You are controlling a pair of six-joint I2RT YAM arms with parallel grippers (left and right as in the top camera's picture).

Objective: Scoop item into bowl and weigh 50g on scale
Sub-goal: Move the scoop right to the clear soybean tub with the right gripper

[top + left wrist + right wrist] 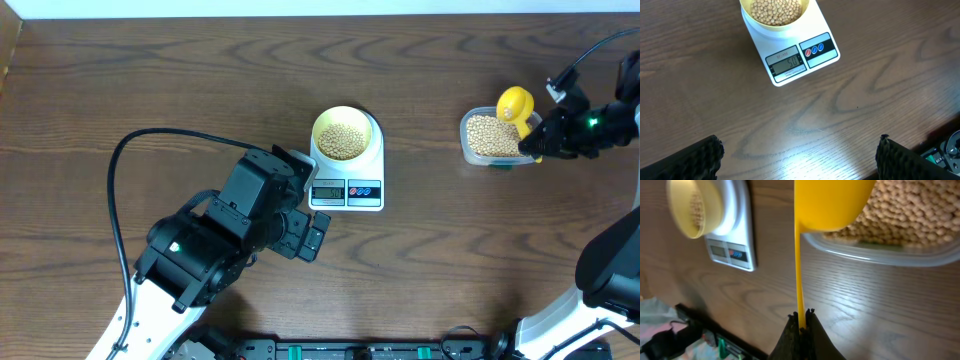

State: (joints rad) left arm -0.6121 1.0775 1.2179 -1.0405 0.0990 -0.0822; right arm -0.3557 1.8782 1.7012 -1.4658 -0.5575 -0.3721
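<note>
Overhead, your right gripper pinches the yellow spoon by the tub. Your left gripper is wide open. The beans sit in the bowl on the scale.

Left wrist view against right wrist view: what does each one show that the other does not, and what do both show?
Only the left wrist view: the open left hand and the display's digits, seemingly 50. Only the right wrist view: the right hand shut on the spoon's handle, and the tub of beans. Both: the scale carrying the bowl of beans, on the wooden table.
</note>
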